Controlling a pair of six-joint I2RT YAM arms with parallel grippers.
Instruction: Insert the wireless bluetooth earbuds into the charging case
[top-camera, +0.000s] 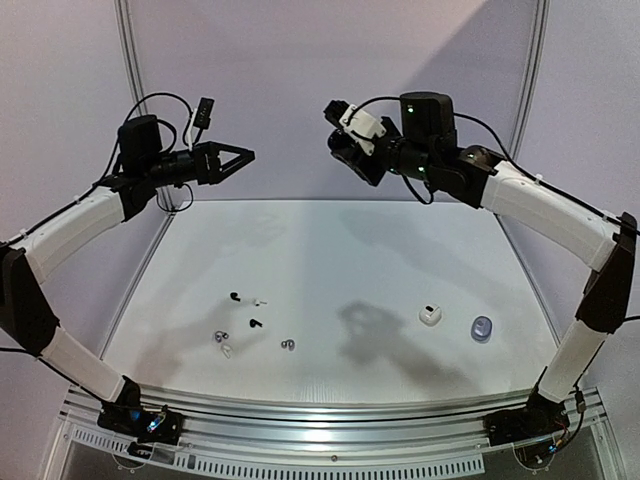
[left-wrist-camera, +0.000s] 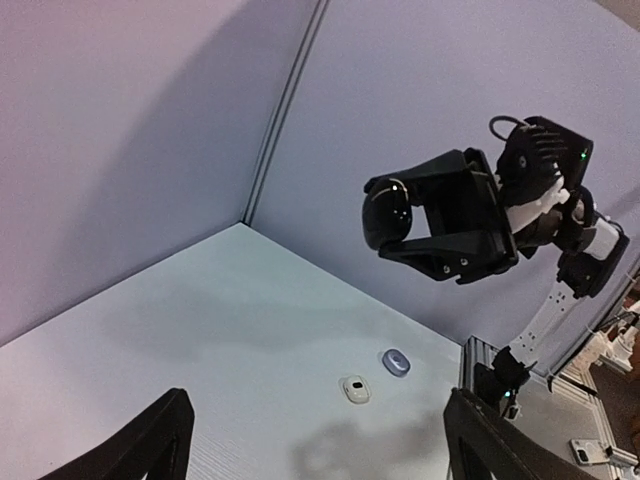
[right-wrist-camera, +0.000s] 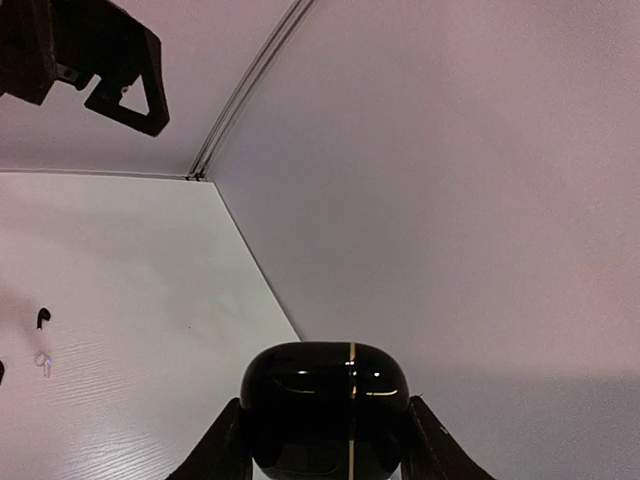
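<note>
My right gripper (top-camera: 342, 143) is raised high above the back of the table and is shut on a glossy black charging case (right-wrist-camera: 325, 405). The case also shows in the left wrist view (left-wrist-camera: 386, 214), closed as far as I can see. My left gripper (top-camera: 240, 156) is open and empty, also high in the air at the back left, its tips pointing toward the right gripper. Several tiny earbuds lie on the table's front left: a black one (top-camera: 234, 296), a white one (top-camera: 259, 300), another black one (top-camera: 254, 323), a silvery one (top-camera: 218, 337), a white one (top-camera: 227, 350) and a grey one (top-camera: 288, 344).
A white case (top-camera: 430, 315) and a blue-grey case (top-camera: 482, 328) lie at the front right; both also show in the left wrist view, the white case (left-wrist-camera: 355, 389) and the blue-grey case (left-wrist-camera: 396, 362). Purple walls stand behind and beside the white table (top-camera: 340, 250).
</note>
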